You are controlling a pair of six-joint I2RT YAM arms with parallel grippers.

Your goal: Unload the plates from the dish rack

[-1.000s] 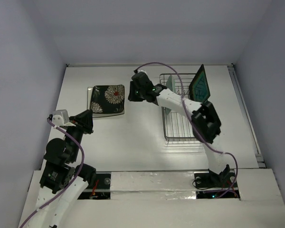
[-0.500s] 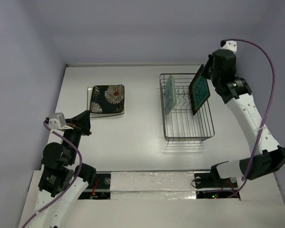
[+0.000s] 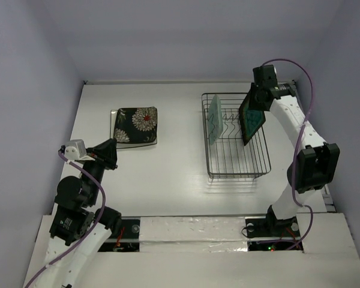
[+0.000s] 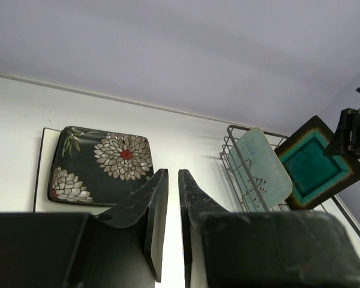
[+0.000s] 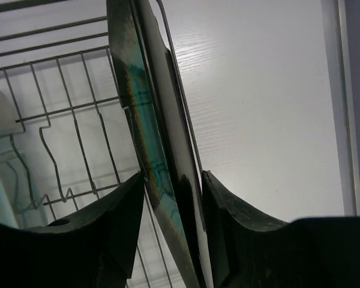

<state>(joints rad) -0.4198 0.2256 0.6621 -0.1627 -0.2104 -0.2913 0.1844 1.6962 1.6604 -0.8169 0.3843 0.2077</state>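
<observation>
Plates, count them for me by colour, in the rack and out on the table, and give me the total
black floral plate: 1
white plate: 1
teal plate: 1
mint-green plate: 1
Total: 4

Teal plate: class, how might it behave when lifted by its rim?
The teal plate looks glazed, so probably stiff but slippery. Pinched at one rim by the right hand, it may swing and snag the dish rack wires.
</observation>
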